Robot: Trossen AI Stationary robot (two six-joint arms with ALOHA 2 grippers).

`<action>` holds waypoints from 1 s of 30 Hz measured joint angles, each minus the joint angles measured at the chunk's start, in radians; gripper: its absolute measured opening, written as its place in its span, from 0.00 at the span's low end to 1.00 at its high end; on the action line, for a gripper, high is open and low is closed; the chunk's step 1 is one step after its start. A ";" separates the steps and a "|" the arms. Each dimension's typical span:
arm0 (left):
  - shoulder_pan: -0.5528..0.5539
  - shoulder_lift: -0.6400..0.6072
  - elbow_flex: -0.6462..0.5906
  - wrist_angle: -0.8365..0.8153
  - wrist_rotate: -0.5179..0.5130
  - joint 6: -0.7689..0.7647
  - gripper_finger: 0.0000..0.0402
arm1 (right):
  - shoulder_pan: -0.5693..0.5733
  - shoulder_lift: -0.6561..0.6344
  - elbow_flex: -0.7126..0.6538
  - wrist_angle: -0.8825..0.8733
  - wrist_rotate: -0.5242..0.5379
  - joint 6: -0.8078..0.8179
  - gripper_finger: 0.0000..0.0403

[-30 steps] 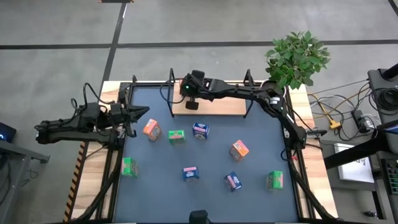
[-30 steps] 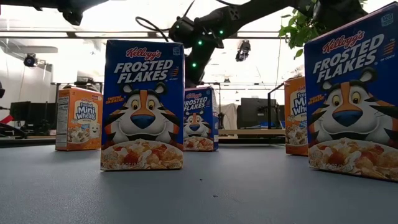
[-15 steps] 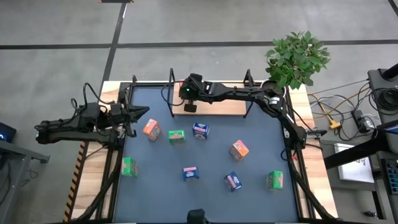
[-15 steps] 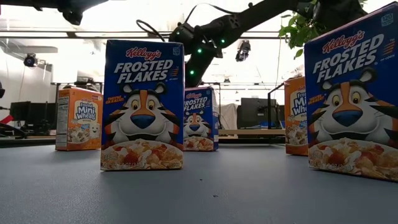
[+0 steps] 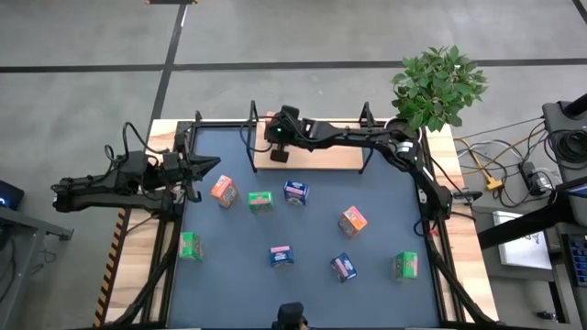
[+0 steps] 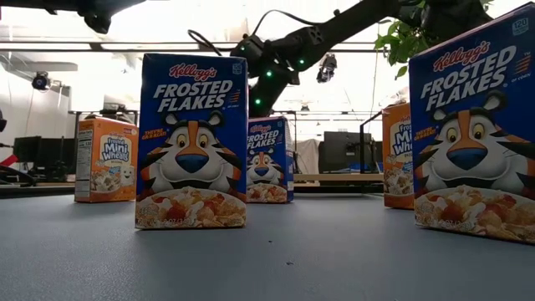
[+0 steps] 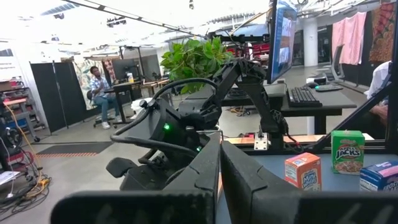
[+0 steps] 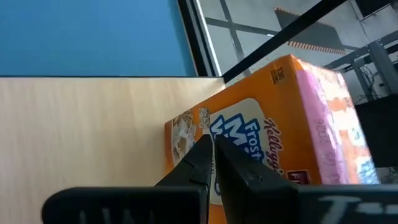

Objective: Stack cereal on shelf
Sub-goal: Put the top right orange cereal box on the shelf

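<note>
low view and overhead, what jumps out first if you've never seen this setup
In the low view, two blue Frosted Flakes boxes loom in the foreground. From above, eight small cereal boxes lie scattered over the dark table, and the right gripper hangs shut over the left end of the wooden shelf at the far edge, by an orange box lying there. The left gripper waits, shut, at the table's left edge.

The right arm (image 5: pixel 348 136) hides the orange cereal box (image 8: pixel 273 137) from above.
</note>
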 joint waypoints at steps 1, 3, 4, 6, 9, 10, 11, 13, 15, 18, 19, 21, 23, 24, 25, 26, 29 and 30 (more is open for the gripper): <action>0.000 0.000 0.000 0.000 0.000 0.000 0.00 | -0.002 0.000 0.000 0.001 0.000 -0.004 0.03; 0.000 0.000 0.000 0.000 0.000 0.000 0.00 | -0.007 0.000 0.000 0.001 0.000 -0.009 0.03; 0.000 0.000 0.000 0.000 0.000 0.000 0.00 | -0.009 0.000 0.000 0.000 0.000 -0.009 0.03; 0.000 0.000 0.000 0.000 0.000 0.000 0.00 | -0.015 0.000 0.000 0.000 0.000 -0.009 0.03; 0.000 0.000 0.000 -0.002 0.000 0.000 0.00 | -0.016 0.000 0.000 -0.012 0.000 -0.017 0.03; 0.000 0.000 0.000 -0.003 0.000 0.000 0.00 | -0.016 0.000 0.000 -0.022 0.000 -0.022 0.03; 0.000 0.000 0.000 -0.004 0.000 0.000 0.00 | -0.015 0.000 0.000 -0.031 0.000 -0.024 0.03; 0.000 0.000 0.000 -0.008 0.000 0.000 0.00 | -0.015 0.000 0.000 -0.054 0.000 -0.025 0.03; 0.000 0.000 0.000 -0.008 0.000 0.000 0.00 | -0.015 0.000 0.000 -0.078 0.000 -0.025 0.03; 0.000 0.000 0.000 -0.008 0.000 0.000 0.00 | -0.019 0.000 0.000 -0.090 0.000 -0.024 0.03; 0.000 0.000 0.000 -0.008 0.000 0.000 0.00 | -0.020 0.000 0.000 -0.088 0.001 -0.024 0.03; 0.000 0.000 0.000 -0.007 0.000 0.000 0.00 | -0.022 0.000 0.000 -0.083 0.000 -0.024 0.03; 0.000 0.000 0.000 -0.007 0.000 0.000 0.00 | -0.026 0.000 0.000 -0.083 0.000 -0.024 0.03; 0.000 0.000 0.000 -0.007 0.000 0.000 0.00 | -0.027 0.000 0.000 -0.083 0.000 -0.024 0.03; 0.000 0.000 0.000 -0.007 0.000 0.000 0.00 | -0.028 0.000 0.000 -0.083 0.000 -0.024 0.03; 0.000 0.000 0.000 -0.007 0.000 0.000 0.00 | -0.030 0.000 0.000 -0.081 0.000 -0.024 0.03; 0.000 0.000 0.000 -0.007 0.000 0.000 0.00 | -0.032 0.000 0.000 -0.064 0.000 -0.024 0.03; 0.000 0.000 0.000 -0.007 0.000 0.000 0.00 | -0.033 0.000 0.000 -0.055 -0.004 -0.024 0.03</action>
